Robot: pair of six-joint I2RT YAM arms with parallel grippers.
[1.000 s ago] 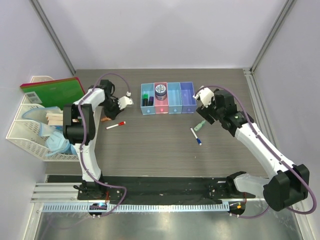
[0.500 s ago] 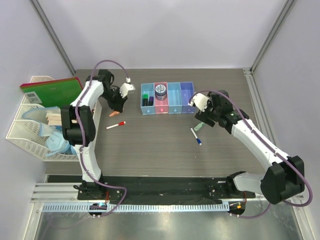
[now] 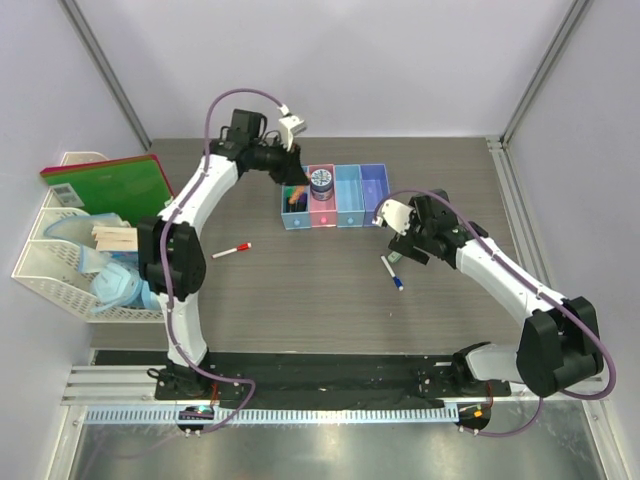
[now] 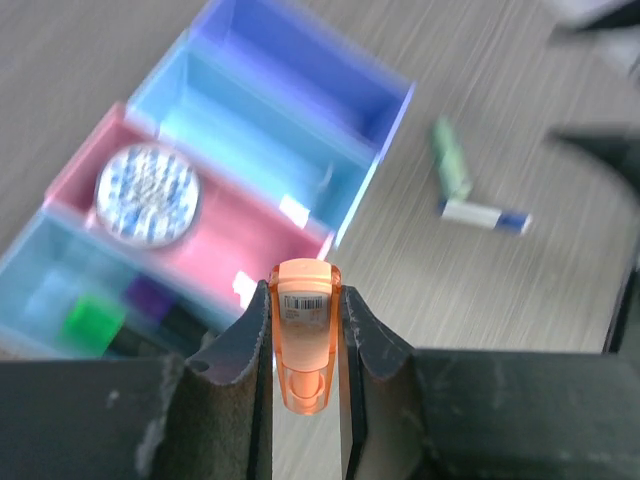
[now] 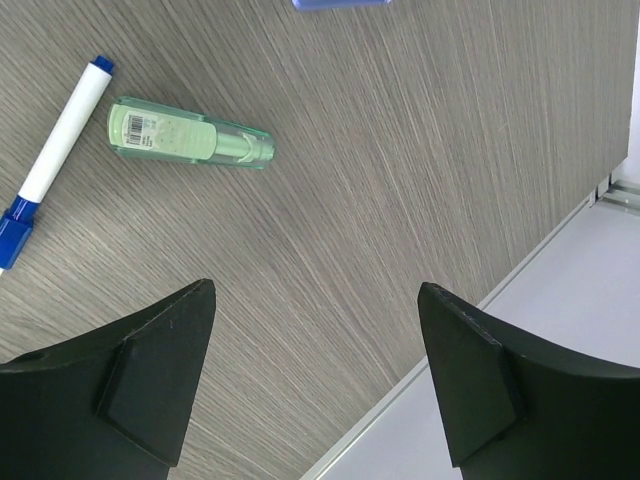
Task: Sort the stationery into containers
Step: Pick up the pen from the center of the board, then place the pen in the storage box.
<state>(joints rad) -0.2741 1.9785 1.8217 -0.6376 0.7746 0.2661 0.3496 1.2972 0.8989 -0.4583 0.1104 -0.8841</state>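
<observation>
Grey tabletop [image 3: 300, 290] bore the bins [image 3: 350, 222]; above their left end, the left gripper [image 4: 303, 300] pinched an orange tube [image 4: 303, 345], crosswise to its fingers [image 4: 250, 340]. Right gripper [image 5: 315, 290] gaped wide over the flat-lying green bottle [image 5: 190, 133].

Left arm [image 3: 200, 195]: stretched far forward, wrist angled down.
Left gripper [image 4: 304, 296]: jaws pressed on an orange tube [image 4: 303, 350] held crosswise between them.
Right arm [image 3: 500, 275]: elbow bent, forearm reaching inward.
Right gripper [image 5: 315, 300]: jaws spread wide.
</observation>
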